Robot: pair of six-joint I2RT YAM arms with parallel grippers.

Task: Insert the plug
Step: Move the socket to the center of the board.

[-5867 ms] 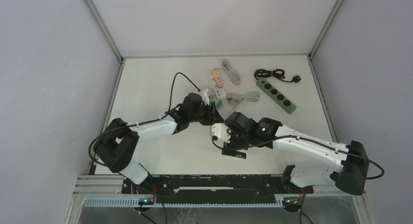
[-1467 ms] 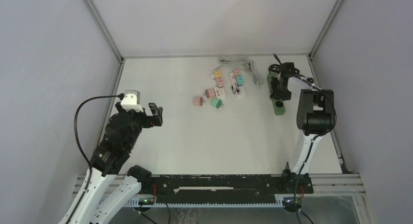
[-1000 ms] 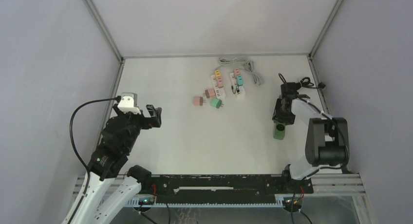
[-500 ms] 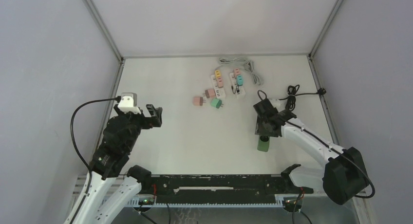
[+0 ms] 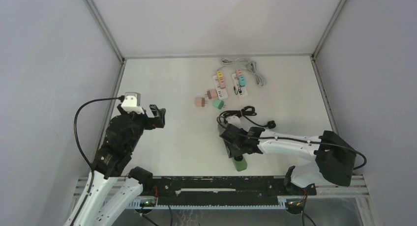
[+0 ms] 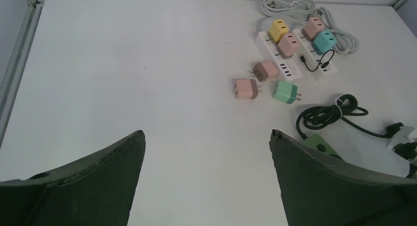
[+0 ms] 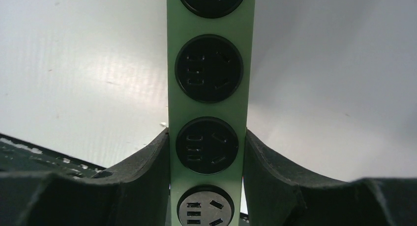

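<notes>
The left pincer [image 5: 156, 117] hangs raised over the left side of the white tabletop [image 5: 167, 73], its two dark fingers spread as wide as they go and nothing between them. Its own camera looks down across bare surface towards the cluster further right.

Near the middle lie three loose square wall adapters: a pink one [image 6: 245, 88], a second pink one [image 6: 266, 70] just beyond it, and a pale green one [image 6: 285, 92] to their right, each apart from the others. Behind them sit two white rectangular power strips [image 6: 291, 71] side by side. The first carries a yellow adapter [image 6: 279, 28] and a pink adapter [image 6: 288, 43]; the second carries a pink adapter [image 6: 313, 27] and a teal adapter [image 6: 324, 41]. A coiled grey-white cord [image 5: 248, 66] lies at the far edge.

Closer to the arms, the right pincer [image 5: 236, 146] is partly closed around a long light-green plastic power strip [image 7: 211, 93], one finger pressed to each long side. The strip is held just above the tabletop near the front edge, its round black sockets facing up; its near end [image 5: 240, 163] pokes out below the pincer. Its black cord [image 5: 241, 113] is looped just beyond the pincer, and the black plug [image 5: 269, 124] at the cord's end rests loose on the tabletop to the right, in no socket.
</notes>
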